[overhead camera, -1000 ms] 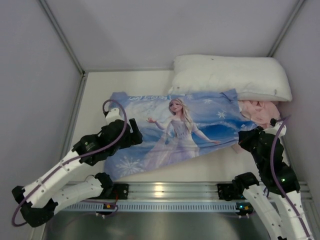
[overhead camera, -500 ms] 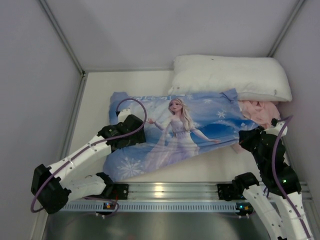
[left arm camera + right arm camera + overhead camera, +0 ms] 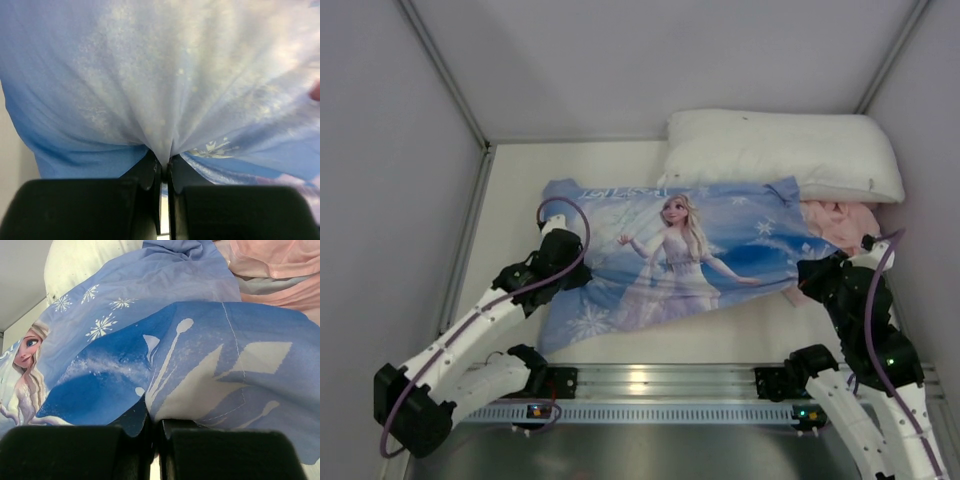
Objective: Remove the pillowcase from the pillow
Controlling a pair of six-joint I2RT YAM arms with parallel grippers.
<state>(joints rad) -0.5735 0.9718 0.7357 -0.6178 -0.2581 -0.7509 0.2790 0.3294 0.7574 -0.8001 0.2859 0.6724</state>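
In the middle of the pale worktop (image 3: 510, 200) lies one large, soft, light-blue fabric pillowcase (image 3: 700, 255), printed with a blonde ice-princess and snowflakes. It is spread fairly flat, with its pale pink side bunched up at the right end. One plump white rectangular pillow (image 3: 780, 150) lies just behind it at the far right, touching its far edge. Both of the two grippers hold the case. The left gripper (image 3: 164, 162) is closed, pinching a fold of blue cloth near the left end. The right gripper (image 3: 155, 422) is closed on cloth at the near right corner.
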